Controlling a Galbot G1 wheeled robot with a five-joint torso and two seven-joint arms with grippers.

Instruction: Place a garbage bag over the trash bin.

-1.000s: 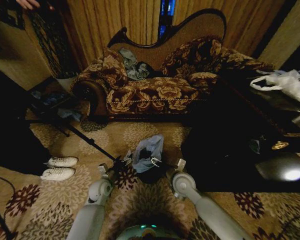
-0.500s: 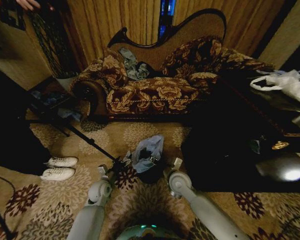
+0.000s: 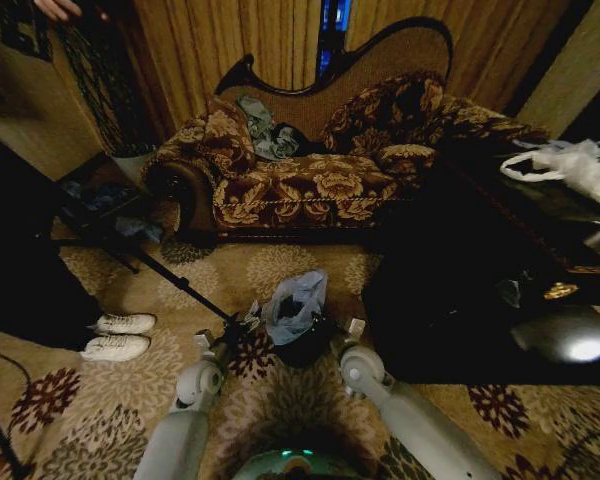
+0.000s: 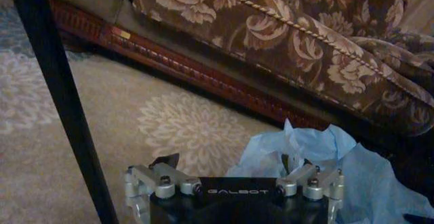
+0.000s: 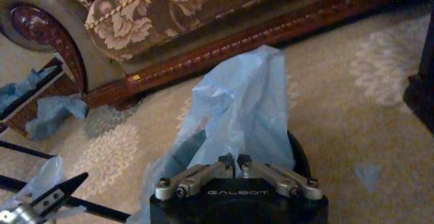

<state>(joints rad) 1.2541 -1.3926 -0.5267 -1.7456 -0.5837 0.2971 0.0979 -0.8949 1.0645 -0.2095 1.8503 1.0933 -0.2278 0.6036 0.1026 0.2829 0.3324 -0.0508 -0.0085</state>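
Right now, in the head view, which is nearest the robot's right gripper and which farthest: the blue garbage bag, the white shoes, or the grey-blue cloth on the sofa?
From the right gripper:
1. Garbage bag, right beside it, over the trash bin.
2. White shoes, on the carpet to the robot's left.
3. Grey-blue cloth, up on the sofa seat, ahead.

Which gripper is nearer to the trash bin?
Right. The right gripper is pinching the garbage bag over the trash bin's rim; the left gripper is open beside it.
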